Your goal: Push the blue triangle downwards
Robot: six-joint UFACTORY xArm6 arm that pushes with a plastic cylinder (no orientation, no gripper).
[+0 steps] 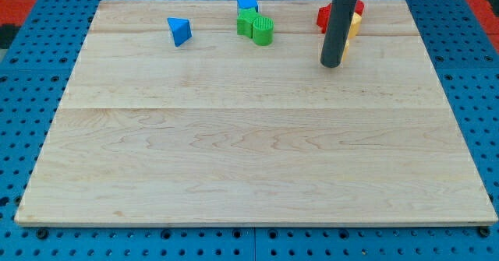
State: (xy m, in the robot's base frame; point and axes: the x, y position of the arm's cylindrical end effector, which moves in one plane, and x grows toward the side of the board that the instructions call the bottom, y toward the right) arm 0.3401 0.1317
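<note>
The arm carries no claw, so there is nothing to spread or clamp: it ends in a plain dark rod, and my tip (333,64) rests on bare wood near the top right corner of the wooden desk (257,167), holding nothing and touching a yellow block. Just behind the rod, toward the desk's top edge, a red block (323,17) and a yellow block (355,23) sit together, both partly hidden by the rod, so their shapes cannot be made out. The blue triangle (179,31) lies well apart from my tip, far over toward the top left corner and close to the top edge. One of its points faces down and slightly right, toward the bottom edge, and its long axis runs roughly from top to bottom of the desk with a small tilt. Between the triangle and my tip, near the middle of the top edge, a blue cube (247,4) sits touching a green block (247,22), with a rounded green block (263,31) pressed against that one's right side.
</note>
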